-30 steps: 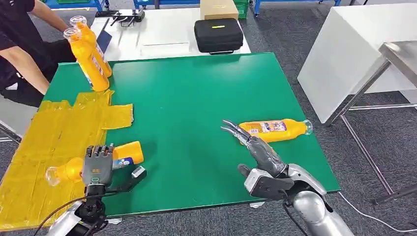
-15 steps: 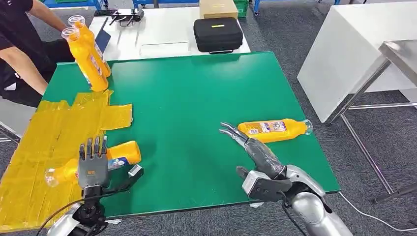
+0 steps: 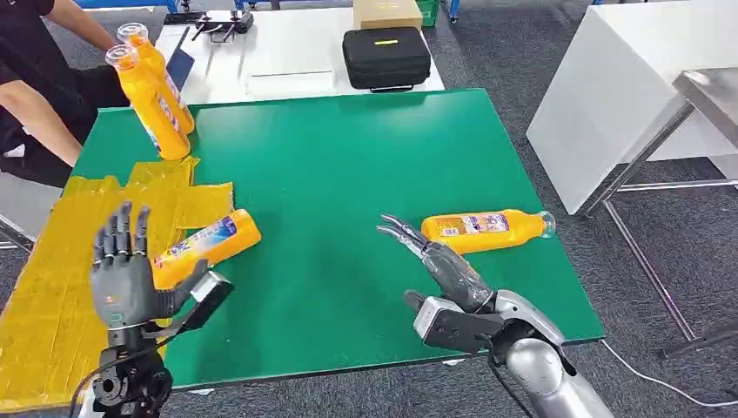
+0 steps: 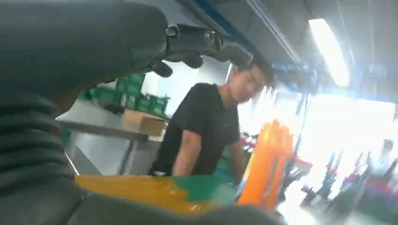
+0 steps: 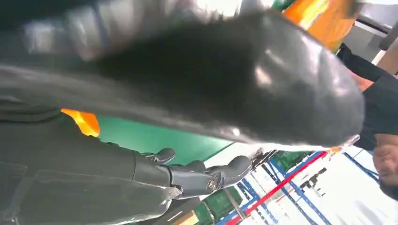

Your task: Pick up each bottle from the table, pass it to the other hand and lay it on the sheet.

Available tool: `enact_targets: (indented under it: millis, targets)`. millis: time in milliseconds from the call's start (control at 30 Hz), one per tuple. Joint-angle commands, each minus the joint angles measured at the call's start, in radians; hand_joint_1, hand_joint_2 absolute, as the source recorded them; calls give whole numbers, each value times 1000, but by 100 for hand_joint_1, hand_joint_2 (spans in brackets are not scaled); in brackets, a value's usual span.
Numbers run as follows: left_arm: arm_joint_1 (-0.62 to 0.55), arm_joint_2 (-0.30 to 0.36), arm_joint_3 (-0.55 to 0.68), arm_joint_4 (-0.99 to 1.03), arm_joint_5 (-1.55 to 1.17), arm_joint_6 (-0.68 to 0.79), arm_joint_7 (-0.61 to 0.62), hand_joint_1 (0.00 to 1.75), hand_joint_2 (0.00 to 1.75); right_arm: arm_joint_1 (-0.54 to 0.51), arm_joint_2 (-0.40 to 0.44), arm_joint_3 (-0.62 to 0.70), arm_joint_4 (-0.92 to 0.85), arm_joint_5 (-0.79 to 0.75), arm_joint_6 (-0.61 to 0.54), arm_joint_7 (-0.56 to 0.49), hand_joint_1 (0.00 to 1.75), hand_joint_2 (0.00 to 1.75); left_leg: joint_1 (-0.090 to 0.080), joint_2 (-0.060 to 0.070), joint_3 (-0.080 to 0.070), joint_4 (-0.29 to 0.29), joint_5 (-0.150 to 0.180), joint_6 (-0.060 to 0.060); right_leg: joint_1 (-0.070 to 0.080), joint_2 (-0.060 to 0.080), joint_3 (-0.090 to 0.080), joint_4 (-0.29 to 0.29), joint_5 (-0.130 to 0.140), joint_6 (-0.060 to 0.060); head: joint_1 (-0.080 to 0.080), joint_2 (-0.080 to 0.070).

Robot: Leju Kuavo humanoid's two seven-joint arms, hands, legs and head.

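An orange bottle (image 3: 213, 244) lies slanted at the edge of the yellow sheet (image 3: 52, 261), mostly on the green table (image 3: 348, 165). My left hand (image 3: 126, 274) is raised in front of its cap end, fingers spread and pointing up, thumb (image 3: 207, 299) stretched out below the bottle. I cannot tell whether the hand touches it. A second orange bottle (image 3: 487, 229) lies on the table's right side, cap to the right. My right hand (image 3: 435, 261) is open beside its near side, and its fingertips (image 3: 389, 230) reach just past its base.
Two more orange bottles (image 3: 152, 100) lean at the far left corner, next to a person (image 3: 30, 96) in black. Behind the green table, a white table (image 3: 287, 65) carries a black case (image 3: 387, 59) and a cardboard box (image 3: 387, 13). A white bench (image 3: 627, 87) stands to the right.
My left hand has lifted off the bottle on the sheet and turned its fingers upward. That bottle has swung and shifted toward the green surface. My right hand has edged slightly to the left.
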Motion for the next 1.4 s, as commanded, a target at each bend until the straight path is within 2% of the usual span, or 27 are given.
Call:
enact_targets:
  millis: [33, 67, 100, 167, 267, 367, 400, 433, 467, 533, 600, 667, 767, 833, 1000, 1067, 1100, 1167, 1300, 1400]
  targets:
    - [57, -138, 210, -354, 434, -12, -125, 0, 0, -57, 32, 23, 86, -6, -1, -13, 0, 0, 1, 3, 1, 1, -2, -1, 2, 2, 1, 0, 0, -2, 0, 0]
    - [57, -138, 210, -354, 434, -12, -125, 0, 0, -57, 32, 23, 86, -6, -1, -13, 0, 0, 2, 6, 3, 2, -4, -2, 3, 5, 3, 0, -1, -3, 0, 0]
    - [47, -129, 220, -350, 563, -3, -154, 0, 0, -74, 33, 32, 100, -6, 0, -15, 0, 0, 2, 5, 2, 0, -2, -2, 2, 4, 1, 0, 0, -2, 0, 0]
    - [26, -135, 249, -320, 707, -3, -267, 0, 0, -88, 32, 36, 113, -9, -8, -17, 0, 0, 2, 4, 2, 0, -2, -2, 2, 3, 1, 0, 0, -2, 0, 0]
    - [64, -97, 208, -365, 954, -28, -339, 0, 0, -71, 13, 17, 99, 11, -35, -19, 0, 0, 2, 4, 6, 0, -3, -3, 2, 1, 6, -2, -2, -3, 0, 0]
    - [143, -47, 161, -459, 1265, -162, -394, 0, 0, -53, -79, -20, 59, 134, -53, 15, 0, 0, 2, 3, 2, 1, -2, -1, 2, 2, 2, -1, -1, -2, 0, 0]
    - [164, -34, 160, -473, 1312, -178, -405, 0, 0, -42, -119, -47, 47, 173, -53, 30, 0, 175, 2, 4, 3, 1, -3, -1, 2, 2, 4, -1, -2, -2, 0, 0]
    - [185, -17, 151, -492, 1356, -195, -428, 0, 0, -22, -164, -101, 32, 230, -40, 54, 0, 175, 2, 4, 4, 1, -4, -1, 2, 2, 5, 0, -3, -2, 0, 0]
    - [193, -14, 152, -500, 1364, -192, -433, 0, 0, -7, -173, -152, 25, 224, -17, 31, 0, 175, 2, 2, 5, 1, -5, -1, 2, 1, 7, -1, -4, -2, 0, 0]
    - [218, -1, 146, -526, 1398, -202, -472, 0, 0, 30, -217, -288, 26, 267, -4, 62, 0, 175, 1, -3, 1, 1, -2, -1, 0, -4, 2, 0, -2, -1, 0, 0]
    - [234, 22, 131, -530, 1423, -196, -492, 0, 0, 44, -234, -432, 60, 263, 78, 42, 0, 175, 1, -6, 3, 2, -4, -1, 1, -7, 5, -1, -5, -2, 0, 0]
    - [236, 30, 129, -522, 1436, -190, -504, 0, 0, 44, -231, -494, 86, 268, 122, -4, 0, 175, -1, -5, 1, 1, -3, -1, -1, -8, 4, -1, -4, -2, 0, 0]
    - [232, 30, 128, -516, 1437, -189, -506, 0, 0, 44, -217, -488, 82, 279, 125, -5, 0, 175, -2, -3, 0, 0, -2, -1, -2, -4, 1, -1, -1, -2, 0, 0]
    - [231, 42, 125, -504, 1439, -185, -507, 0, 0, 54, -238, -503, 91, 308, 130, 21, 0, 175, -2, -1, 3, 0, -4, -1, -2, -4, 5, -2, -2, -3, 0, 0]
    - [212, 60, 127, -440, 1482, -211, -507, 0, 0, 164, -378, -644, 125, 267, 181, -49, 0, 175, -2, -7, 2, -1, -2, 0, -2, -9, 3, -2, -3, -1, 0, 0]
    - [187, 63, 122, -414, 1487, -214, -507, 0, 0, 167, -462, -679, 158, 215, 220, -75, 0, 175, -3, -8, 0, 0, -1, 2, -3, -10, 2, -1, -3, -1, 0, 0]
    - [183, 64, 122, -411, 1487, -213, -507, 0, 0, 162, -467, -683, 162, 210, 223, -78, 0, 175, -3, -8, 1, 0, -2, 1, -3, -11, 3, -1, -3, -1, 0, 0]
    - [182, 64, 120, -411, 1486, -208, -507, 0, 0, 153, -465, -677, 163, 208, 224, -80, 0, 175, -3, -5, 3, 0, -3, 1, -3, -8, 5, -2, -3, -1, -1, 0]
    - [167, 71, 109, -412, 1495, -199, -507, 0, 0, 105, -522, -582, 219, 201, 252, -48, 0, 175, -3, 0, 3, -1, -3, 1, -2, -3, 4, -3, -1, -2, 0, 0]
    - [168, 73, 106, -415, 1493, -195, -507, 0, 0, 80, -533, -541, 247, 209, 242, -43, 0, 175, -3, -1, 2, -1, -2, 2, -3, -3, 2, -3, 0, -1, 0, 0]
